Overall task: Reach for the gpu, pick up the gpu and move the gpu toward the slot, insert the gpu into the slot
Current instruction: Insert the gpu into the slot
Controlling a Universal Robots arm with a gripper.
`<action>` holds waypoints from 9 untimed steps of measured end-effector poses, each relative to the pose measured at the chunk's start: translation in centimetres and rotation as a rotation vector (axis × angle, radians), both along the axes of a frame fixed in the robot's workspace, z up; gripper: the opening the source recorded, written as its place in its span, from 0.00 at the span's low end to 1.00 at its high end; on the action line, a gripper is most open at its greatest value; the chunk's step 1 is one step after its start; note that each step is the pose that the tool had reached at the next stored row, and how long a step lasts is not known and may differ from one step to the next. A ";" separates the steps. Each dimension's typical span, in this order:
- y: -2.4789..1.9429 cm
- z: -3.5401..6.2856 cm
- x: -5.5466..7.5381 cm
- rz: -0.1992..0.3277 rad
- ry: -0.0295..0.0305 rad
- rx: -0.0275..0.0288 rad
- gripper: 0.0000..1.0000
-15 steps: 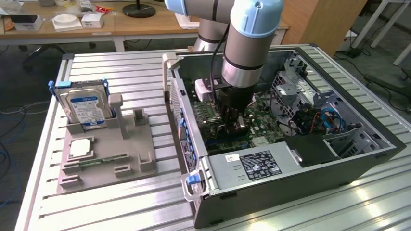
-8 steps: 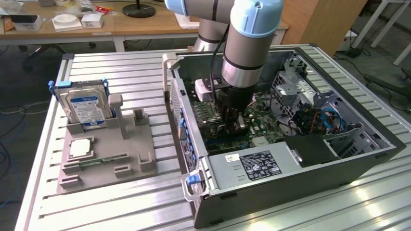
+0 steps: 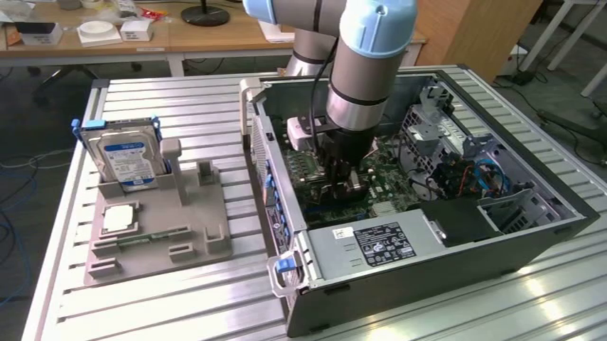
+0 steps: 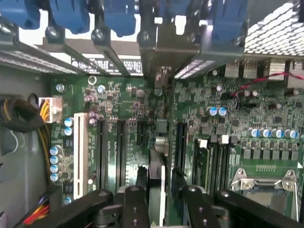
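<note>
My gripper [image 3: 343, 181] reaches down into the open computer case [image 3: 531, 234], just above the green motherboard [image 4: 128, 102]. In the wrist view the gripper [image 4: 159, 190] is shut on the gpu [image 4: 157, 164], a thin dark card seen edge-on, with a black finger [image 4: 141, 183] on each side. The card's metal end bracket [image 4: 164, 54] stands against the case's rear openings. The card stands upright along a line between two long black connectors [image 4: 121, 152] [image 4: 180, 142]. The slot under it is hidden by the card, and I cannot tell whether the card sits in it.
A silver hard drive [image 3: 128, 160] stands in a grey fixture [image 3: 156, 238] at the exterior view's left, with a processor chip [image 3: 121, 219] on it. Inside the case are the power supply [image 3: 374, 245], the processor socket [image 4: 263, 183], a white connector [image 4: 80, 147] and a cable bundle [image 4: 19, 116].
</note>
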State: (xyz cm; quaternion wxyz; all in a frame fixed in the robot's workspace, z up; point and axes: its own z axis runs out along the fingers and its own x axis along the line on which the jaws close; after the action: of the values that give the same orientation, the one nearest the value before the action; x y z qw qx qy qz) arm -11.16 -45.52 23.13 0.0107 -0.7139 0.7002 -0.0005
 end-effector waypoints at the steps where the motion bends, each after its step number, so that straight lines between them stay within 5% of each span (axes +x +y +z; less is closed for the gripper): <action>1: -0.02 0.06 0.0 0.000 0.0001 -0.0003 0.33; 9: -0.02 1.89 0.0 0.001 -0.0010 -0.0002 0.33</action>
State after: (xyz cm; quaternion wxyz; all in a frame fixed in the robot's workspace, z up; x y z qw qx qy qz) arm -11.14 -45.53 25.02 0.0110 -0.7141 0.6999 -0.0009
